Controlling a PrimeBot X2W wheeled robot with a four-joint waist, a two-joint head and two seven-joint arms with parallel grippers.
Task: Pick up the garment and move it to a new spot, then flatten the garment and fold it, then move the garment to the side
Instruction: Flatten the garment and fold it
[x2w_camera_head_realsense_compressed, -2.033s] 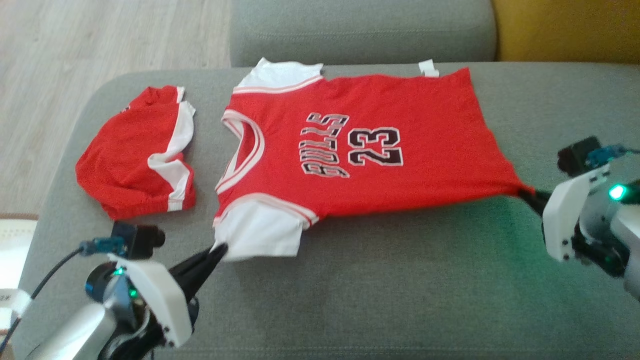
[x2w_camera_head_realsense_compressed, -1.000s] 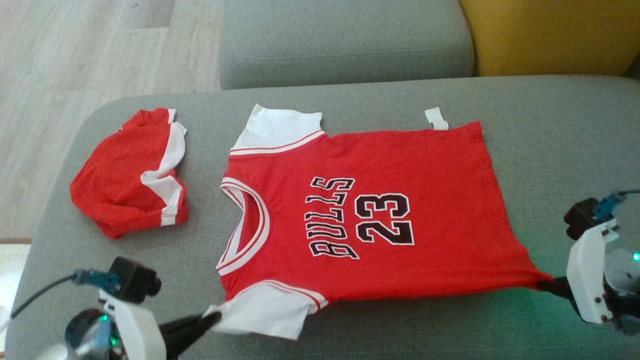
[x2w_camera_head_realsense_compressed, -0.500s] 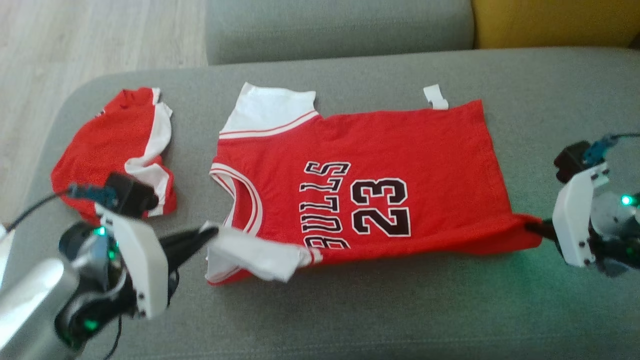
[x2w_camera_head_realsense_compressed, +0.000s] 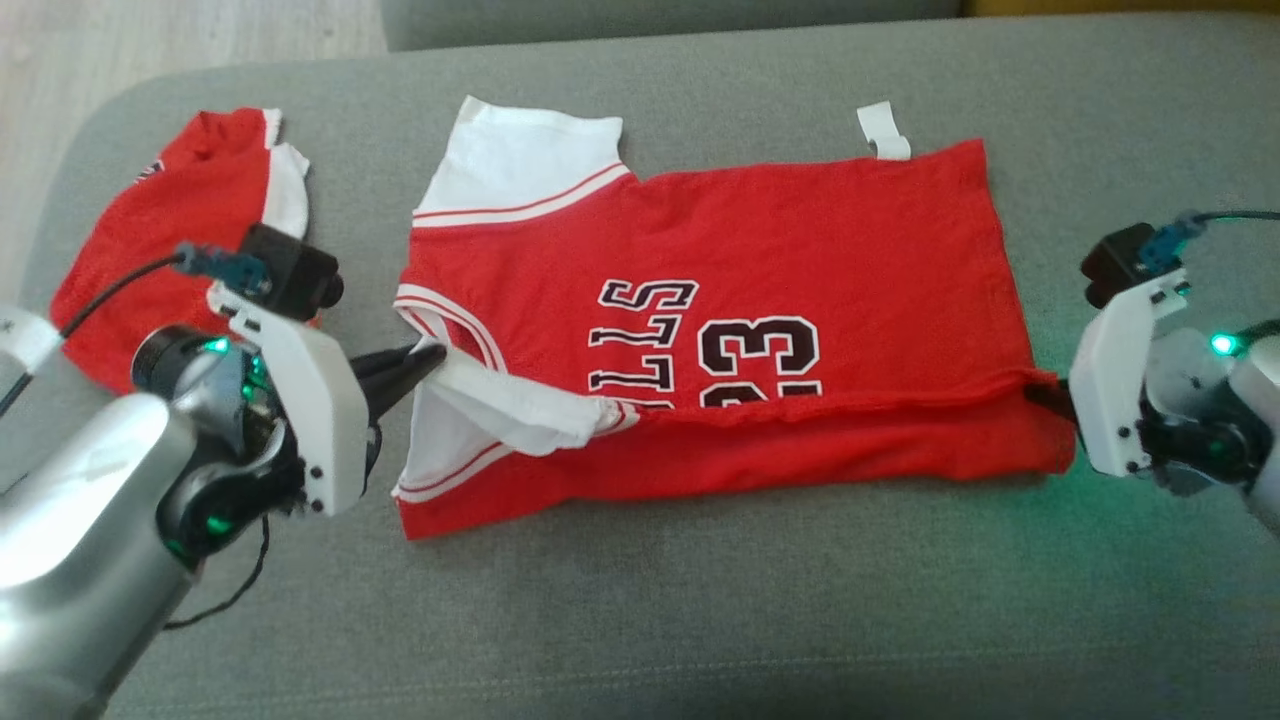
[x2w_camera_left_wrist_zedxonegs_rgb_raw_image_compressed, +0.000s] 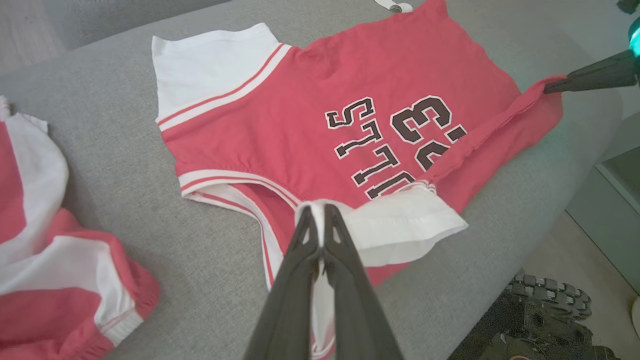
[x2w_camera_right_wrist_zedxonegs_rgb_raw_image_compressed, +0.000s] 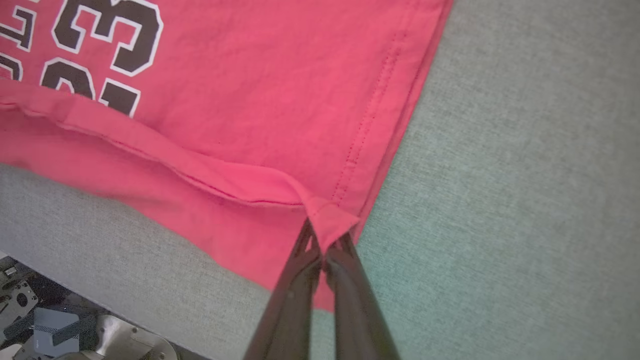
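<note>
The red jersey (x2w_camera_head_realsense_compressed: 720, 230) is lying spread across the grey sofa cushion (x2w_camera_head_realsense_compressed: 700, 620). Seen from the head, its collar is pointing to nine o'clock and its hem to three o'clock. Its near edge is folding up over the printed front and hiding the lower part of the "23".

The left fingers (x2w_camera_head_realsense_compressed: 405, 368) are pointing in from eight o'clock of the jersey. They are pressed fully together and pinching the near sleeve (x2w_camera_head_realsense_compressed: 500, 410), which is white. In the left wrist view the two dark fingers (x2w_camera_left_wrist_zedxonegs_rgb_raw_image_compressed: 305, 245) are clamping the sleeve's edge right at their tips, and the cloth is bunching just beyond them.

The right fingers (x2w_camera_head_realsense_compressed: 1048, 395), at four o'clock of the jersey, are also shut tight and are gripping the hem corner (x2w_camera_right_wrist_zedxonegs_rgb_raw_image_compressed: 330, 220). In the right wrist view that corner is draping over the fingertips (x2w_camera_right_wrist_zedxonegs_rgb_raw_image_compressed: 300, 270), and a ridge of red cloth is running away from it toward ten o'clock.

The far sleeve (x2w_camera_head_realsense_compressed: 520, 150) is resting flat at eleven o'clock. A small white tab (x2w_camera_head_realsense_compressed: 885, 130) is sticking out from the far edge at one o'clock. A second red-and-white garment (x2w_camera_head_realsense_compressed: 150, 220) is lying crumpled at ten o'clock, apart from the jersey.
</note>
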